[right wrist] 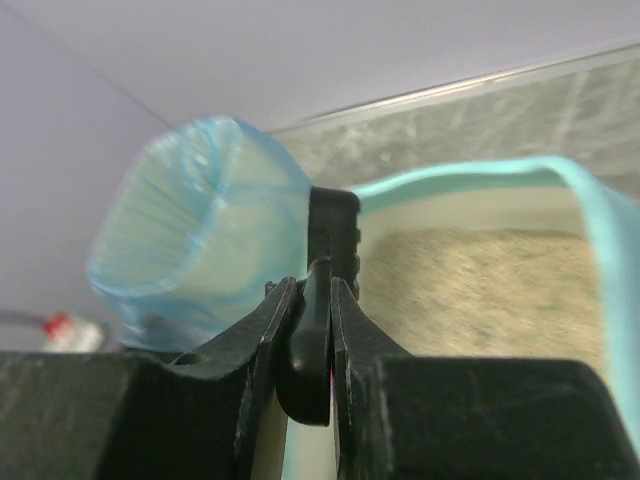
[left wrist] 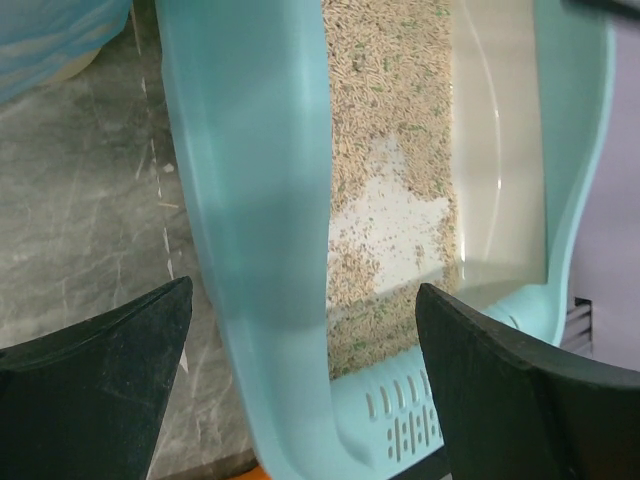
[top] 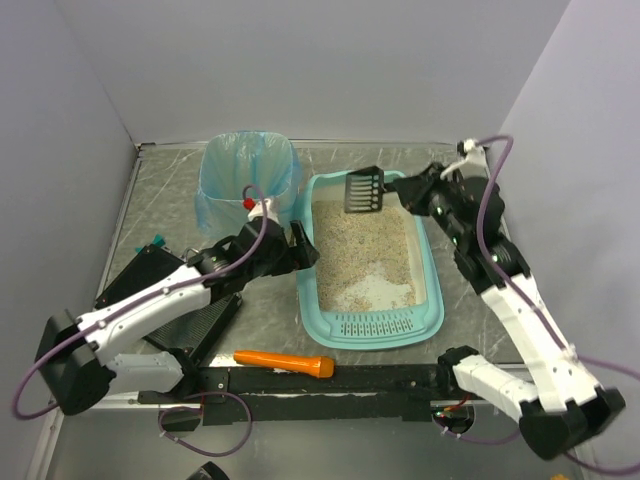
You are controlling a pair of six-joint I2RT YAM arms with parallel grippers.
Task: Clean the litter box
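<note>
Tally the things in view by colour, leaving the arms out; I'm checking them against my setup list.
Teal: 1, the litter box
Blue: 1, the bagged bin
Black: 2, the scoop held in the right gripper, and the flat case
Orange: 1, the tool
Total: 5

**Table**: flat top with a grey stone-pattern finish, pale veining and fine scratches. The surface has a dull sheen.

**Edge strip**: thin bright metal rim along the table's far side, continuing down its left side.

**Back wall**: plain, matte, pale lavender-grey, unmarked.

**Left wall**: same finish in a deeper shade. It meets the back wall in a straight seam at the table's far-left corner.

**Right wall**: same finish, with its seam at the far-right corner.

**Light**: soft and even, from above. Shadows on the table are faint and lie close to whatever casts them.
</note>
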